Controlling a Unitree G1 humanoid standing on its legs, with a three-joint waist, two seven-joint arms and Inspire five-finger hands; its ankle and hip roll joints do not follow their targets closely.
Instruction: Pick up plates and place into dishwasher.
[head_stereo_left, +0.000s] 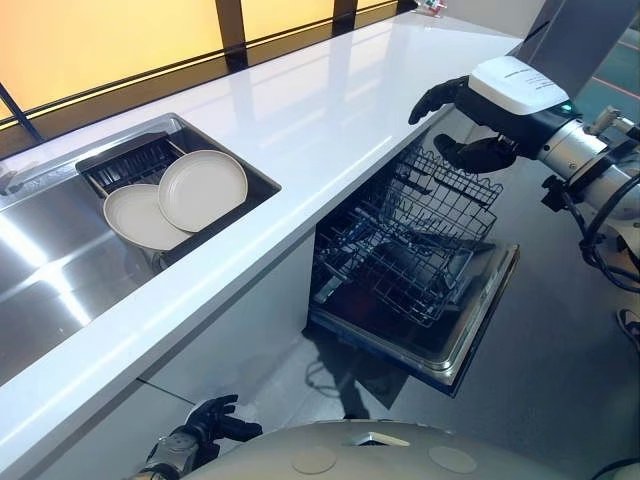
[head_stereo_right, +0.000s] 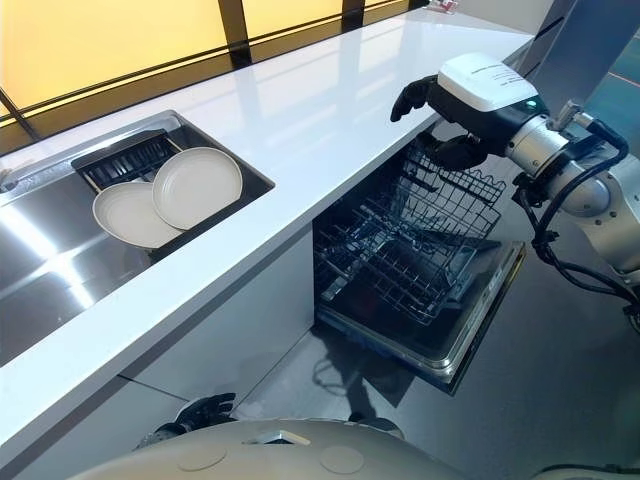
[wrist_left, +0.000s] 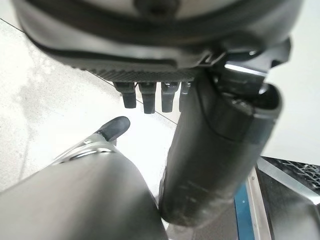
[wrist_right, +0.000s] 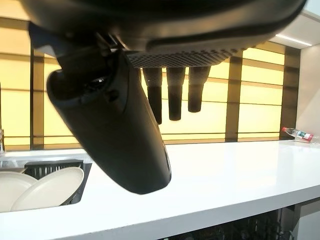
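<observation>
Glossy white tabletop (head_stereo_left: 320, 110), long and flat, with a brushed-steel sink (head_stereo_left: 50, 270) let into its left end; in the sink's right corner sits a dark ribbed drainer (head_stereo_left: 130, 160); the 2 plates (head_stereo_left: 203, 188) lie on it, round, cream and matt with shallow raised rims, one tilted and overlapping the other, both close to the tabletop's front edge.

Under the tabletop's right part the dishwasher (head_stereo_left: 470, 340) stands open, its steel-edged door folded down flat; a dark wire rack (head_stereo_left: 420, 240) of thin crossed rods and upright prongs is pulled out over the door, and no plate is in it.

The right hand (head_stereo_left: 478, 153) hangs above the rack's far side, just off the tabletop's front edge; its dark fingers are loose and half bent, thumb apart below them, holding nothing; a smooth white cover caps its back.

The left hand (head_stereo_left: 205, 425) hangs low beside the cabinet front, near the pale speckled floor (wrist_left: 40, 100); its fingers are spread and straight, empty.

A small clear bottle (wrist_right: 298, 133) lies on its side at the tabletop's far right corner.
</observation>
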